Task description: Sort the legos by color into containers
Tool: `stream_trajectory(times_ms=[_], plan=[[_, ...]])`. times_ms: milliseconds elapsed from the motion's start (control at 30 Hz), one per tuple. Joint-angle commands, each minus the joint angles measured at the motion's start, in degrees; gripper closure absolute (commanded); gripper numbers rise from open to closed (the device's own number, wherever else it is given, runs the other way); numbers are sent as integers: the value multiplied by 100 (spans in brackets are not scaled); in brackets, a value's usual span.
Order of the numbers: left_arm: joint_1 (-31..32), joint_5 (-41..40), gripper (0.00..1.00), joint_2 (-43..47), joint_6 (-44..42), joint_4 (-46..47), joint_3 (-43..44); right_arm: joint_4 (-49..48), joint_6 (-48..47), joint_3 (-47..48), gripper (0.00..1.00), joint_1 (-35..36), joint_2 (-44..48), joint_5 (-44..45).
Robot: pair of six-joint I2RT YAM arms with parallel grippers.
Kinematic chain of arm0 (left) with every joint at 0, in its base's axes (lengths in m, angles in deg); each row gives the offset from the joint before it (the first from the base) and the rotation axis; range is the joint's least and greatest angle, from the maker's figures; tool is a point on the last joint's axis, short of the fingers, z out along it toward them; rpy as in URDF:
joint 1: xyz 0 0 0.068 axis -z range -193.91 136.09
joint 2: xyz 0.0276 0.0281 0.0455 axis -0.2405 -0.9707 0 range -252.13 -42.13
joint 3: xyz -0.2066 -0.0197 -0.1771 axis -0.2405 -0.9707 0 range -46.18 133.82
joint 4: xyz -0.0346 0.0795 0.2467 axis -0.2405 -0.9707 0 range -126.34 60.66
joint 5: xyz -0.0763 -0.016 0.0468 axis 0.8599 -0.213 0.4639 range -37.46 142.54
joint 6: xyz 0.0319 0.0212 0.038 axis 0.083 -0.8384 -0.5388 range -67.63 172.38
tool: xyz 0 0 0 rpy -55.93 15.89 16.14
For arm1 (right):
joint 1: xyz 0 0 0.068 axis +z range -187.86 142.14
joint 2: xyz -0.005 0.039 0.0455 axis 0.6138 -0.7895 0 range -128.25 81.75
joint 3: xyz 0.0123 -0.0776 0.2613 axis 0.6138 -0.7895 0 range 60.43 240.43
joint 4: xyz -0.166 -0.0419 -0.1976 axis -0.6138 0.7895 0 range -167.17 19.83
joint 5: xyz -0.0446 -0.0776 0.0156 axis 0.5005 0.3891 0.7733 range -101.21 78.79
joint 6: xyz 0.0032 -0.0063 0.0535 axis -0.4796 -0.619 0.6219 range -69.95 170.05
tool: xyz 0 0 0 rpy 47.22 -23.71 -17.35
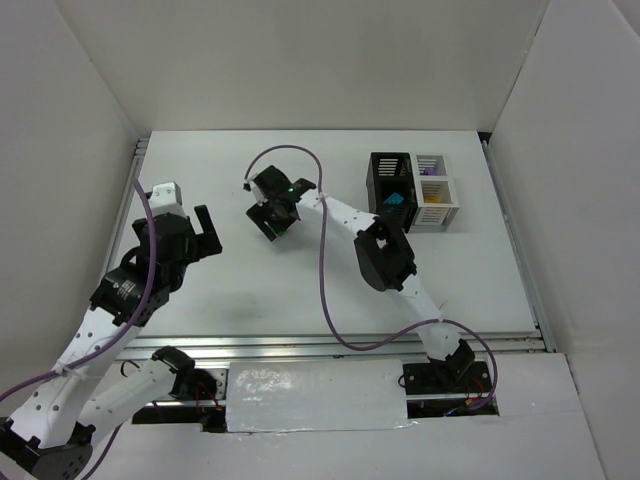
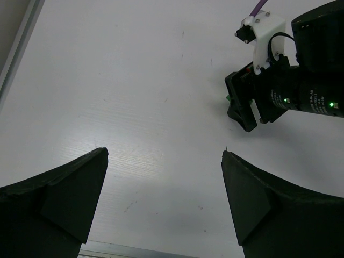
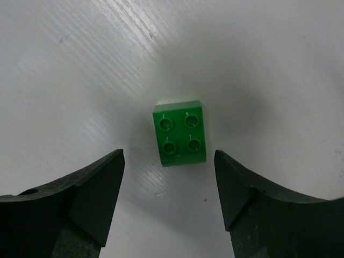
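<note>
A green lego (image 3: 179, 133) with four studs lies flat on the white table, just ahead of my right gripper's fingertips and between their lines. My right gripper (image 3: 169, 156) is open and empty, pointing down at it; in the top view it (image 1: 270, 215) is left of the containers. A green sliver (image 2: 228, 98) shows under it in the left wrist view. My left gripper (image 2: 164, 153) is open and empty over bare table. The containers (image 1: 415, 190) stand at the back right: black bins (image 1: 388, 180) holding a teal lego (image 1: 393, 203), white bins (image 1: 437, 195) holding yellow-orange and purple pieces.
White walls enclose the table on three sides. A purple cable (image 1: 325, 280) loops from the right arm across the middle of the table. A metal rail (image 1: 300, 345) runs along the table's near edge. The left arm (image 1: 130, 290) hangs over the left side.
</note>
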Motion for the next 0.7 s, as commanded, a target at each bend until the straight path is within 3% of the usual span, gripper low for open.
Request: stream_trajectory(times_ms=[0,267,533,667], plan=[[-35,43,0,39,-159,181,77,53,-65,373,26,49,-142,188],[-27,113,0,-31,-203,164,86,70,-74,767,32,31,-405,188],[-35,122,1,48,-238,208,68,255,14,874,46,31,-502,-102],[-35,140,1,30,-255,208,77,413,75,874,45,40,-485,-76]])
